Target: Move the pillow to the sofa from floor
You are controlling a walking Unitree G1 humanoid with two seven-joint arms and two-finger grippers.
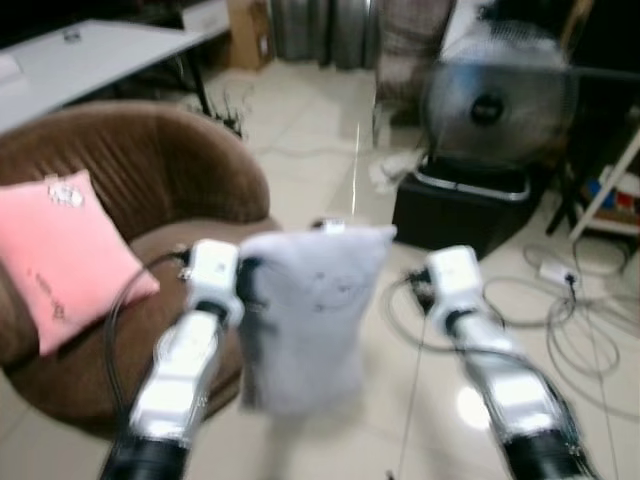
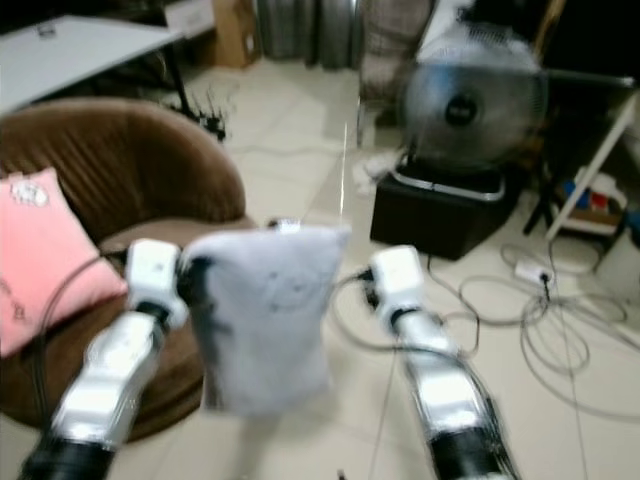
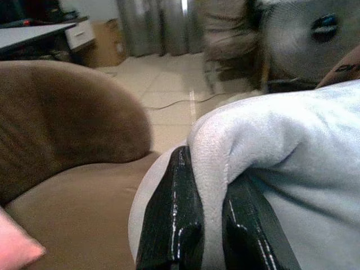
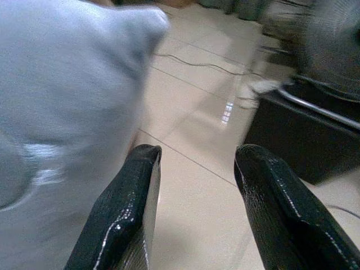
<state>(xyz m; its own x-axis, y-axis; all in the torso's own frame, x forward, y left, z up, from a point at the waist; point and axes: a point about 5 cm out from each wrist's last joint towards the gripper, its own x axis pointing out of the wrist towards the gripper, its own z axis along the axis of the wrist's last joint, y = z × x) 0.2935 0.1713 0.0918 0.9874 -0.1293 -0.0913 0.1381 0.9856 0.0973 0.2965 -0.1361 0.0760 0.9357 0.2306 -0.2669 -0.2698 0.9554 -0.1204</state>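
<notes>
left gripper: pinched tight on a fold of the pillow's left edge; fabric bunched between both fingers, bite looks deep.
right gripper: fingers spread, nothing between them; just right of the pillow, beside it, not gripping.
pillow: grey, off the floor, hanging upright between the two arms, top corner pointing right; near the sofa's right rim, not yet over the seat.
handling: soft, light by the look of the one-sided hold; keeps its plump shape, standing out to the right of the pinch. Likely to swing on any quick move.
grip risk: cloth surface, not slippery, but a single fold could creep out under a jerk.
hold point: edge or corner fold works, as now; second pinch on the right edge would stop the swing if needed.
sofa: brown, rounded, left of the arms; bare seat patch close to the left arm.
pink cushion: leaning on the sofa's far-left back, well clear of the landing patch.
right of scene: fan on a black box, loose cables on the tiles; no reason to swing that way.
next, by judgement: carry left over the seat, lower, then release.
</notes>
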